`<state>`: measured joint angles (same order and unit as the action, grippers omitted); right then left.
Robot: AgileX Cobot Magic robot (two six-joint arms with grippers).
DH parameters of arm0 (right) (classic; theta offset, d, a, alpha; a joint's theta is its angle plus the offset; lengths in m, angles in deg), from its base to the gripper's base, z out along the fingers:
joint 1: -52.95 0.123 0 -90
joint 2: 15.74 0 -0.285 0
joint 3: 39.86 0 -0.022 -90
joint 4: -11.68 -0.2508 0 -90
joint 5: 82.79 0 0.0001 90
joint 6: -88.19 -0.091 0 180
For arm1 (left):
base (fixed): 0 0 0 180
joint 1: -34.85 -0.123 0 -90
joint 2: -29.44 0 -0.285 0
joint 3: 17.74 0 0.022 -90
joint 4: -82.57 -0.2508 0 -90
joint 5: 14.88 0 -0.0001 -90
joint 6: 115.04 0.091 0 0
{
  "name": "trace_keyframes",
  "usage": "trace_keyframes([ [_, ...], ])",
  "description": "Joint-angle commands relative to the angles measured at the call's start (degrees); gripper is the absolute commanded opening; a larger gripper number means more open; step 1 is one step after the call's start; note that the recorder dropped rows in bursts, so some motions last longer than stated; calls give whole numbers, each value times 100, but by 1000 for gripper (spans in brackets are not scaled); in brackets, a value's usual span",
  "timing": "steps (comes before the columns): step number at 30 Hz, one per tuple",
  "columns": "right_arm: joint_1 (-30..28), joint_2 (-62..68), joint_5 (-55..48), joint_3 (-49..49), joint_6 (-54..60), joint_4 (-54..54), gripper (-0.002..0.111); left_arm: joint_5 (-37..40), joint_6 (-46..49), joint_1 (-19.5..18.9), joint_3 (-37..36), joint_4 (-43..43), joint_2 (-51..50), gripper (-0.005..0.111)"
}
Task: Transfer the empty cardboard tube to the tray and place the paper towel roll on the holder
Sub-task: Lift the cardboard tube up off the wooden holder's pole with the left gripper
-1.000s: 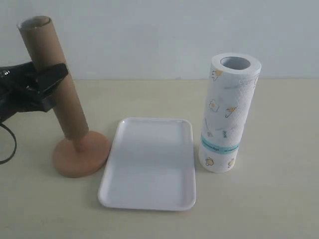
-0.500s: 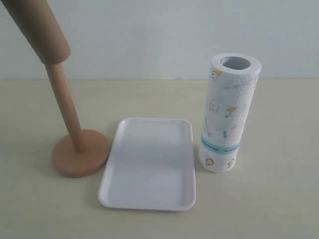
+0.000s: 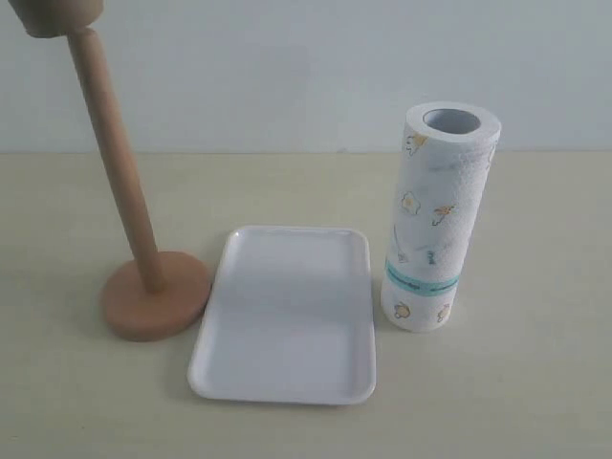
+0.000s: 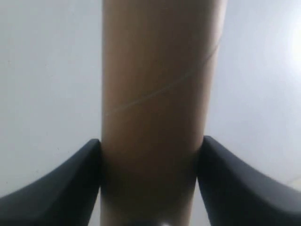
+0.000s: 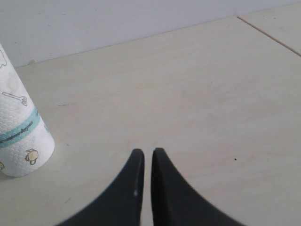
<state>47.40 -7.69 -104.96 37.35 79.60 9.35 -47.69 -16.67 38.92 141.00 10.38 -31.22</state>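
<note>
The brown cardboard tube (image 4: 157,94) fills the left wrist view, and my left gripper (image 4: 149,162) is shut on it, a black finger pressed to each side. In the exterior view only the tube's lower end (image 3: 57,14) shows at the top left corner, just over the rounded top of the holder's rod; the gripper itself is out of that frame. The wooden holder (image 3: 143,287) leans a little on its round base. The white tray (image 3: 287,320) lies beside it. The paper towel roll (image 3: 435,220) stands upright right of the tray. My right gripper (image 5: 147,157) is shut with nothing in it, above the table well to the right of the roll.
The pale tabletop (image 3: 516,382) spreads around the things, with a white wall behind. A seam in the table surface (image 5: 268,33) runs across one corner of the right wrist view.
The cardboard tube has risen up along the holder's rod and almost out of the exterior view, baring the whole rod. The left gripper left that frame with it. The right arm stayed still.
</note>
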Motion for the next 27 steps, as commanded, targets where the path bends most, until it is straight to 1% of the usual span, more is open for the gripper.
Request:
trace_keyframes([
  [1,-19,-26,48,0,-11,12,5,-226,-2367,-4,577,-2121,47,4],
  [3,-19,-26,48,0,-11,12,5,-420,-3175,-4,810,-2775,22,4],
  [4,-19,-26,48,0,-11,12,5,-673,-3456,-4,915,-2775,-18,4],
  [7,-19,-26,48,0,-11,12,5,-1374,-3886,-4,1131,-2775,-211,4],
  [9,-19,-26,48,0,-11,12,5,-1793,-3884,-4,1233,-2775,-371,4],
  [13,-19,-26,48,0,-11,12,5,-2228,-3884,-4,1257,-2775,-670,4],
  [18,-19,-26,48,0,-11,12,5,-2445,-3884,-4,1257,-2775,-1025,4],
  [22,-19,-26,48,0,-11,12,5,-2488,-3859,-4,1257,-2775,-1091,4],
  [24,-19,-26,48,0,-11,12,5,-2603,-3859,80,1257,-2775,-1064,4],
  [27,-19,-26,48,0,-22,12,5,-2607,-3859,464,1257,-2775,-1009,4],
])
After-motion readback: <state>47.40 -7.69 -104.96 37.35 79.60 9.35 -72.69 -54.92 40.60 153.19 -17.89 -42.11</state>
